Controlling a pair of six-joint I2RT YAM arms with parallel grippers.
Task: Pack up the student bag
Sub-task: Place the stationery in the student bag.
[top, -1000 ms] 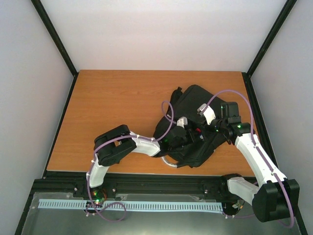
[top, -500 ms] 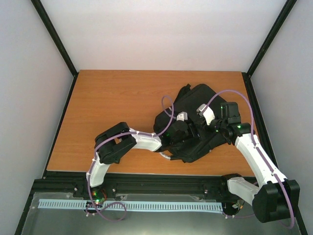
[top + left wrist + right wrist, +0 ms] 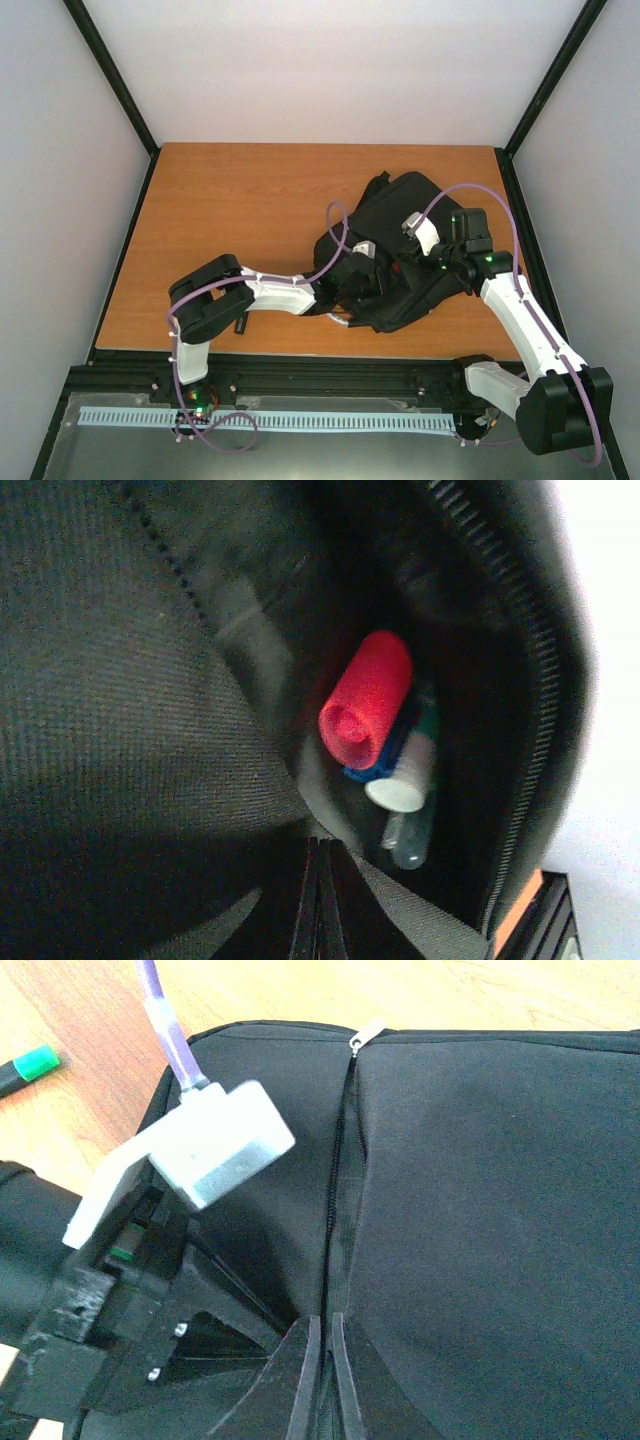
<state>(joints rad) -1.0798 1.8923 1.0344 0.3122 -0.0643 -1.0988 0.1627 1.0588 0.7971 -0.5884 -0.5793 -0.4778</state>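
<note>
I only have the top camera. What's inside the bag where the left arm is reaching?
Observer: The left wrist view shows a red-capped marker inside the open bag, with a white-capped one beside it.
Operator: Is the left gripper open?
Observer: No, the left gripper is shut, its tips at the bag's fabric.
Operator: And the right one?
Observer: The right gripper is shut too, its tips at the zip line.
</note>
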